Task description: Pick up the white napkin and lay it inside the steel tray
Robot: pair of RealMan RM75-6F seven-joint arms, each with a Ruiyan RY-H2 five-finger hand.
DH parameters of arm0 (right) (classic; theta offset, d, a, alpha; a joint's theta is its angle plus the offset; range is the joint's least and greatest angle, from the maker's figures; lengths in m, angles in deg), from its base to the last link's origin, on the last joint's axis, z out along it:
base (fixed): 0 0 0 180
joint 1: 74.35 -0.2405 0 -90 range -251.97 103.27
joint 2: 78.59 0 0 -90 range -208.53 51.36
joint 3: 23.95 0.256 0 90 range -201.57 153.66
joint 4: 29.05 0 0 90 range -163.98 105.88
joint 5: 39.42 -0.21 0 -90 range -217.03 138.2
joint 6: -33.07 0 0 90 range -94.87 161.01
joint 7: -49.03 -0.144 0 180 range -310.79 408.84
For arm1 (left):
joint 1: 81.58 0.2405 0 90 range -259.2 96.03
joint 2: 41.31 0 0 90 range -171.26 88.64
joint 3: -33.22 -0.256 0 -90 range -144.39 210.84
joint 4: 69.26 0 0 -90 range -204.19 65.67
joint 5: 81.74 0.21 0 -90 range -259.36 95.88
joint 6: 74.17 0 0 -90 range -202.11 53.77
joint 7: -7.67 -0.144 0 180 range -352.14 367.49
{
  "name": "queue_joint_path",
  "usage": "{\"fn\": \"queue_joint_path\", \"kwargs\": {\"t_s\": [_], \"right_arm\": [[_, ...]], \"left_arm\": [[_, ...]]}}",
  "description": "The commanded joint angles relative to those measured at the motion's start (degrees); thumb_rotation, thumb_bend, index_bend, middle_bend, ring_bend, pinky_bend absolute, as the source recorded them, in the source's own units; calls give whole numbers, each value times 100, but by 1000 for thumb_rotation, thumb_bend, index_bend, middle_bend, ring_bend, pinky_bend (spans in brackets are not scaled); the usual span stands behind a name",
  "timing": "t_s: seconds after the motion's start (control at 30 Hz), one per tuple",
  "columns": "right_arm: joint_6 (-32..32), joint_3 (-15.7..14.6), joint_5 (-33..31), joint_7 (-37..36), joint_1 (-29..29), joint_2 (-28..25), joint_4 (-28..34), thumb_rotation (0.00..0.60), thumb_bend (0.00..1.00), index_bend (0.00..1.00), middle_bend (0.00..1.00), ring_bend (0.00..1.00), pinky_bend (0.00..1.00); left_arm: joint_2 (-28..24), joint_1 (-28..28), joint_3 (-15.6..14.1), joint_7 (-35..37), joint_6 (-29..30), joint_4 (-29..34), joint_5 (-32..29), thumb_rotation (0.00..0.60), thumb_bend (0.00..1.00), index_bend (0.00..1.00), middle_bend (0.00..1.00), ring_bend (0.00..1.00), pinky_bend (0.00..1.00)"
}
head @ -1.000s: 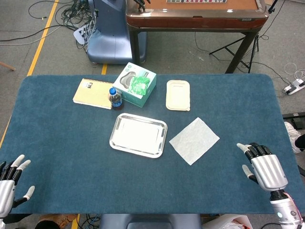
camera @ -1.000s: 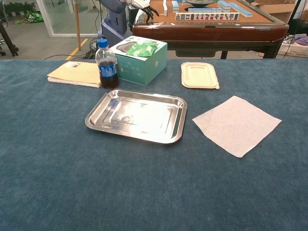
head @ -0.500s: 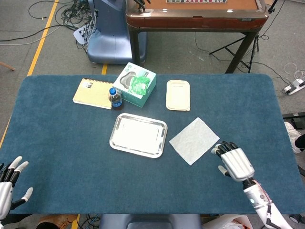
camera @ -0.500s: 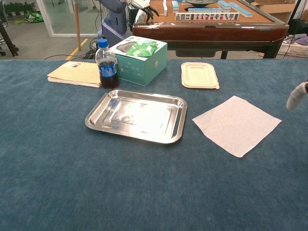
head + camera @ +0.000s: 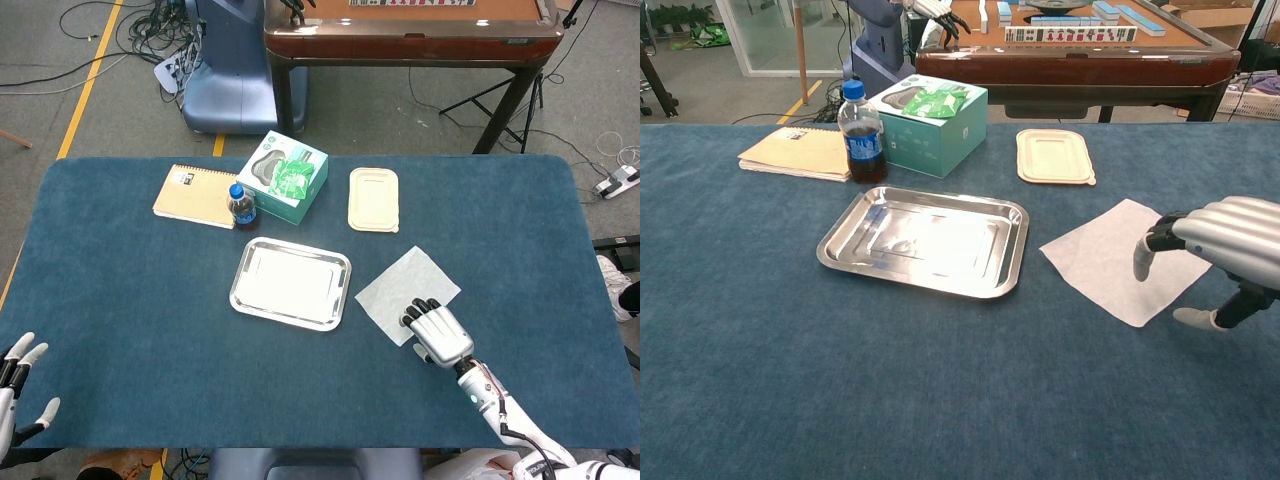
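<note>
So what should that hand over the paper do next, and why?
Probably lower the right hand and pinch the white napkin. The fingers hang just above its near corner, holding nothing, while the napkin lies flat on the cloth beside the empty steel tray, so a grip has to come before any move.

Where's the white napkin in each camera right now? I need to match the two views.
Head view: white napkin right of centre, the right hand over its near corner.
Chest view: white napkin at right, hand above it.
Shared landmark: steel tray, just left of it.
</note>
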Motion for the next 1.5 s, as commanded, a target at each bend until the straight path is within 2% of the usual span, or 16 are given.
{"fn": "queue_joint_path", "kwargs": {"t_s": [0.03, 0.67, 1.5], "right_arm": [[39, -36, -61, -10, -52, 118, -145, 600, 315, 403, 316, 192, 305], [-57, -121, -141, -235, -218, 584, -793, 600, 314, 420, 318, 192, 305], [11, -109, -217, -357, -495, 873, -1203, 600, 328, 448, 334, 192, 305]], "left_arm": [[8, 17, -9, 20, -10, -24, -24, 600, 242, 174, 91, 93, 0], [47, 3, 18, 79, -71, -113, -22, 600, 242, 174, 91, 93, 0], [21, 32, 27, 87, -84, -109, -46, 600, 242, 174, 91, 93, 0]]}}
